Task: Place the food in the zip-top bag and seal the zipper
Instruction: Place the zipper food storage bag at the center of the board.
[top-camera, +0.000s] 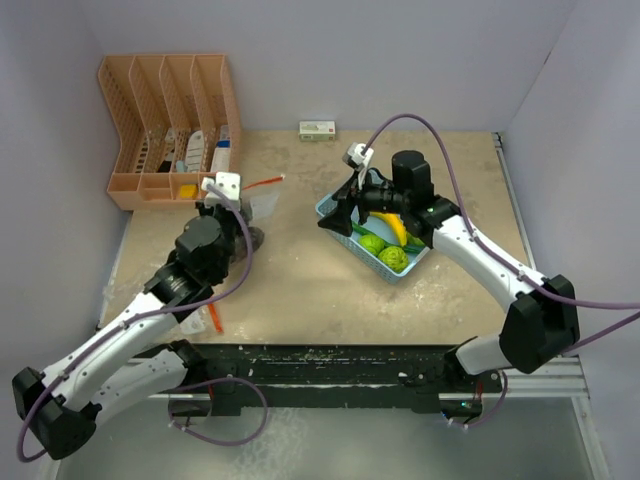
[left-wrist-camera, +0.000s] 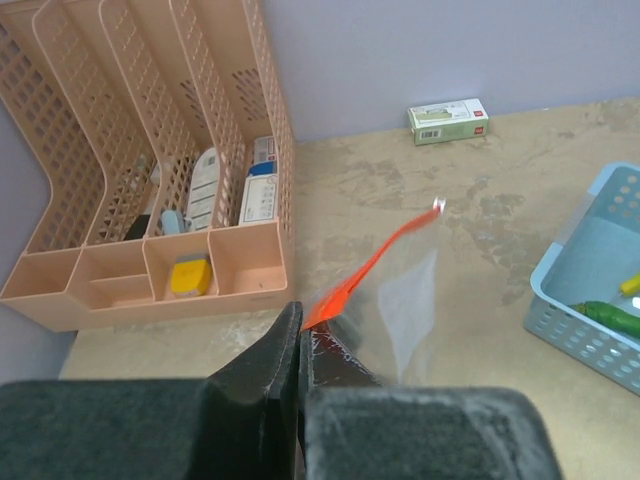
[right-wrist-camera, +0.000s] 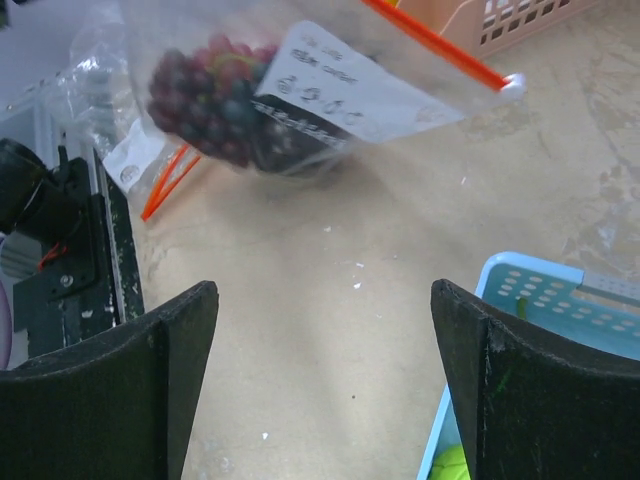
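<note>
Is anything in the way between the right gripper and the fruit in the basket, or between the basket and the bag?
Nothing visible. The open right gripper hangs by the basket rim, with the banana and green fruits uncovered inside. Only bare table lies between the basket and the zip-top bag pinched by the left gripper.

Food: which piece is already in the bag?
The grapes, seen through the clear bag the left hand holds. Banana, two bumpy green fruits and long green vegetable sit in the blue basket.
</note>
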